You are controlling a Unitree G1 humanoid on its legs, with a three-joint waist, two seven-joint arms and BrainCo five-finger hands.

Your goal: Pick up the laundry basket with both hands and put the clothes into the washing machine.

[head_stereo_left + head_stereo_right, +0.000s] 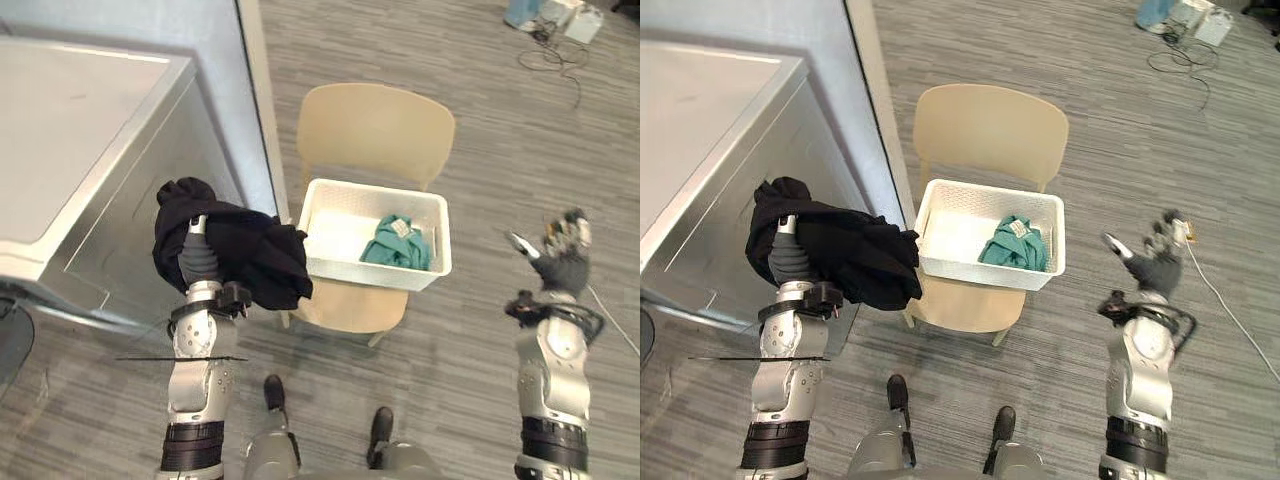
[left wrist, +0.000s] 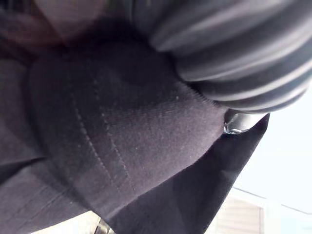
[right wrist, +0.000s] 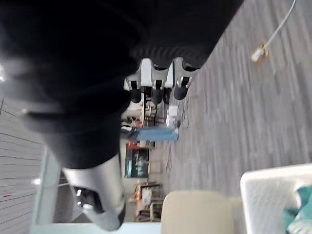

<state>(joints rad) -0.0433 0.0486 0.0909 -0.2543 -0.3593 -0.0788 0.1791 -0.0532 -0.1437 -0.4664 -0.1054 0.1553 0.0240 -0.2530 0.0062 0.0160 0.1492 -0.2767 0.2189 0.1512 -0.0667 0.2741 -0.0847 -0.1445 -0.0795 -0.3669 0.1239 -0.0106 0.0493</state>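
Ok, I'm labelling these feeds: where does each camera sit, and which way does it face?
Left eye view: head, looking down at basket on chair; both arms show.
Right eye view: same scene, slightly offset.
Left wrist view: pressed against black garment covering left hand.
Right wrist view: along right hand toward floor, chair, basket.

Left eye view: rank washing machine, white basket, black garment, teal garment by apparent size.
1. washing machine
2. white basket and black garment: look alike, and the garment is nearer the camera, so unranked
3. teal garment
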